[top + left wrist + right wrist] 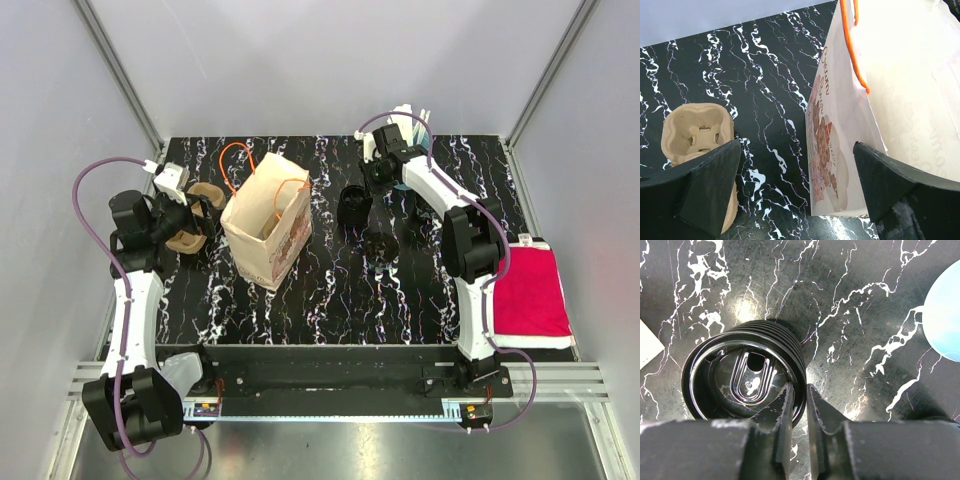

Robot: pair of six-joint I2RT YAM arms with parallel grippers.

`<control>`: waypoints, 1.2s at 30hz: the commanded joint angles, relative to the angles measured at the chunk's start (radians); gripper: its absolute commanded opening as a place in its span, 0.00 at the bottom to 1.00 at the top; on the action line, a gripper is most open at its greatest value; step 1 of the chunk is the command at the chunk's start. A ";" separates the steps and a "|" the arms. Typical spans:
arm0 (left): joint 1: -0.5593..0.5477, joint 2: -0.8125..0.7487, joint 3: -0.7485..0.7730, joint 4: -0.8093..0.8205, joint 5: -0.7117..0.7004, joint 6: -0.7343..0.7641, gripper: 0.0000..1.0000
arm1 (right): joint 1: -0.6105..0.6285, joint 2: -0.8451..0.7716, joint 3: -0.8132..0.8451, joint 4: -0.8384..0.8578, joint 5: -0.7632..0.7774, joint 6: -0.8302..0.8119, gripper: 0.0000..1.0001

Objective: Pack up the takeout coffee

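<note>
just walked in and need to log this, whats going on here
The right pincer is pinching the rim of a black lidded cup, which stands on the table to the right of the open paper bag. The left pincer hangs wide open and empty between the bag and a cardboard cup carrier. A second black cup sits nearby, and the bag looks empty so far.

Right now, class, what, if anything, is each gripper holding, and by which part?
The right gripper pinches the black cup by its rim, one finger inside, one outside. The left gripper is open, holding nothing.
</note>
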 commanded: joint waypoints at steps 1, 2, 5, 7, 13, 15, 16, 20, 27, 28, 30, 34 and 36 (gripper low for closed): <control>0.005 -0.002 0.001 0.050 0.034 0.003 0.99 | 0.014 -0.044 0.041 0.002 0.020 -0.007 0.19; 0.005 0.000 0.001 0.050 0.034 0.005 0.99 | 0.016 -0.044 0.043 0.002 0.018 -0.009 0.18; 0.005 0.000 0.001 0.050 0.035 0.005 0.99 | 0.020 -0.052 0.046 0.002 0.020 -0.007 0.16; 0.005 -0.002 0.001 0.051 0.034 0.002 0.99 | 0.023 -0.059 0.052 0.001 0.018 -0.007 0.15; 0.005 0.001 0.003 0.050 0.034 0.003 0.99 | 0.029 -0.079 0.076 -0.004 0.024 -0.004 0.14; 0.005 0.000 0.003 0.050 0.035 0.002 0.99 | 0.029 -0.084 0.083 -0.006 0.030 -0.007 0.14; 0.003 0.000 0.003 0.050 0.034 0.003 0.99 | 0.029 -0.085 0.087 -0.007 0.034 -0.009 0.14; 0.005 -0.002 0.003 0.050 0.035 0.002 0.99 | 0.029 -0.090 0.095 -0.012 0.043 -0.013 0.15; 0.005 -0.005 0.003 0.047 0.035 0.003 0.99 | 0.029 -0.091 0.099 -0.018 0.052 -0.019 0.15; 0.005 -0.006 0.004 0.047 0.035 0.002 0.99 | 0.029 -0.093 0.098 -0.016 0.049 -0.019 0.15; 0.005 -0.008 0.006 0.044 0.031 0.002 0.99 | 0.029 -0.099 0.099 -0.018 0.046 -0.019 0.15; 0.005 -0.017 0.016 0.041 0.025 0.006 0.99 | 0.029 -0.121 0.106 -0.025 0.044 -0.024 0.15; 0.003 -0.026 0.039 0.027 0.014 0.014 0.99 | 0.029 -0.136 0.113 -0.036 0.047 -0.028 0.15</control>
